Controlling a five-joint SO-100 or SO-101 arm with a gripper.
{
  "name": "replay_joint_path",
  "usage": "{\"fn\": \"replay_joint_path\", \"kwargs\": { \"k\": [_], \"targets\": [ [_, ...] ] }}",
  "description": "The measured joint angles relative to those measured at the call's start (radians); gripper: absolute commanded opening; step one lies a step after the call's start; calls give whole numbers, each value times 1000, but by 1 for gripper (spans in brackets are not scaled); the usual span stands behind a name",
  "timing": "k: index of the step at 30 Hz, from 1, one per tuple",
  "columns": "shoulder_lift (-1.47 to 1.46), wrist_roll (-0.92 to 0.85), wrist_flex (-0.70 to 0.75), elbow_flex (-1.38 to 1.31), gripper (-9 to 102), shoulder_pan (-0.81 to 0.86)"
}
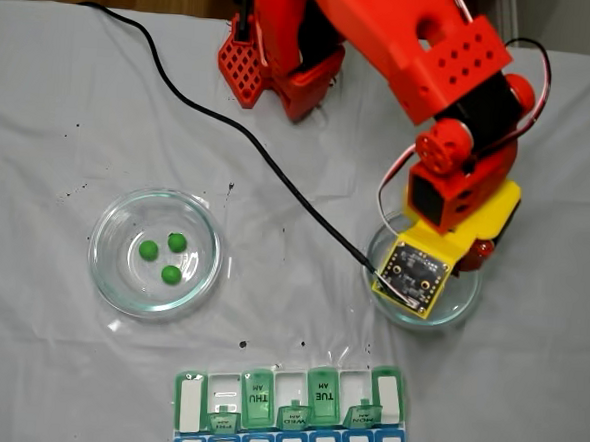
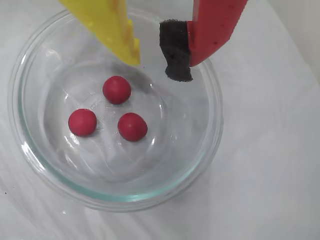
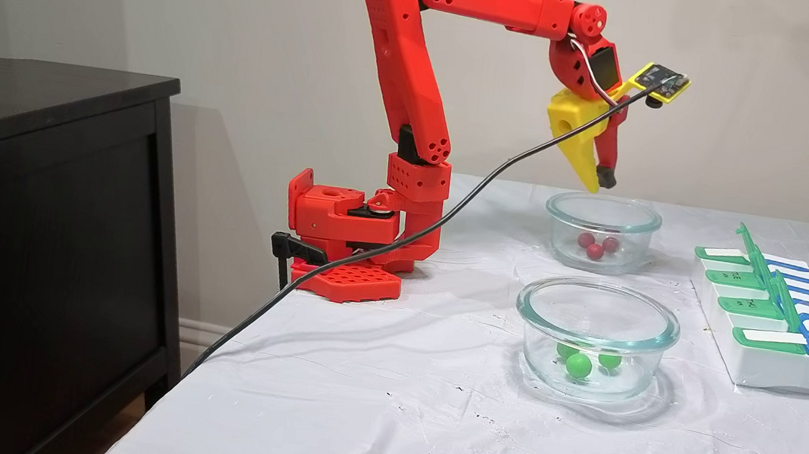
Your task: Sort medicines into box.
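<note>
Three dark red medicines (image 2: 116, 89) lie on the bottom of a clear glass dish (image 2: 30, 145), also seen from the side (image 3: 595, 246). My gripper (image 2: 157, 62) hangs just above that dish's rim (image 3: 598, 182). Its yellow and red fingers stand slightly apart with nothing between them. Three bright green medicines (image 1: 166, 255) rest in the other glass dish (image 1: 107, 270), nearer in a fixed view (image 3: 579, 364). The box (image 1: 289, 406) sits at the table's lower edge, with several green lids raised (image 3: 763, 287).
A black cable (image 1: 240, 138) runs across the white cloth from the table's far corner to the wrist camera. The arm's red base (image 3: 349, 243) stands at the back edge. A dark cabinet (image 3: 32, 215) stands beside the table.
</note>
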Motion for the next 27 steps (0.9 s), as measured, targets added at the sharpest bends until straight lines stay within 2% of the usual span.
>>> {"fn": "replay_joint_path", "kwargs": {
  "k": [7,18,27],
  "targets": [
    [-29,2,-34,0,14,6],
    [-66,17,-35,9,5,6],
    [-64,17,-15,57,7,6]
  ]
}}
